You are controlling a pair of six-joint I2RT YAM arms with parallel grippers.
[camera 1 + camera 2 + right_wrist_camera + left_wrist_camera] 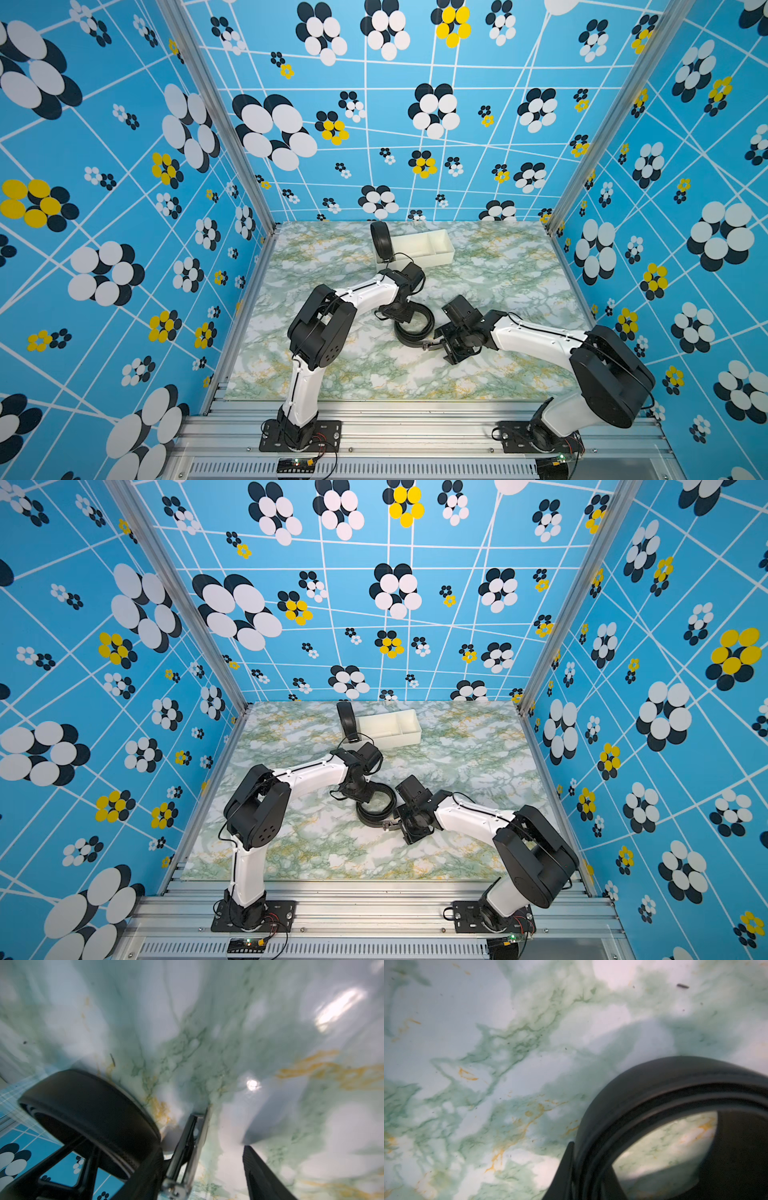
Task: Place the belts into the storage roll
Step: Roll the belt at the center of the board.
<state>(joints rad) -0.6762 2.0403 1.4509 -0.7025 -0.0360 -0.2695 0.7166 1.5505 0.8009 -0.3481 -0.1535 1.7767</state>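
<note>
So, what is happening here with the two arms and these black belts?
Both arms are busy with one coiled belt that lies in the middle of the table. The left gripper is shut on the wall of the coil. The right gripper is open, with the metal buckle between its jaws. The other belt, also coiled, stands on edge at one end of the storage box; whether it sits fully inside cannot be told.

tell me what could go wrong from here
1. The left gripper pinches only one side of the coiled belt; lifted, it may unwind.
2. The buckle lies loose between the open jaws of the right gripper and could snag the wall of the storage box.
</note>
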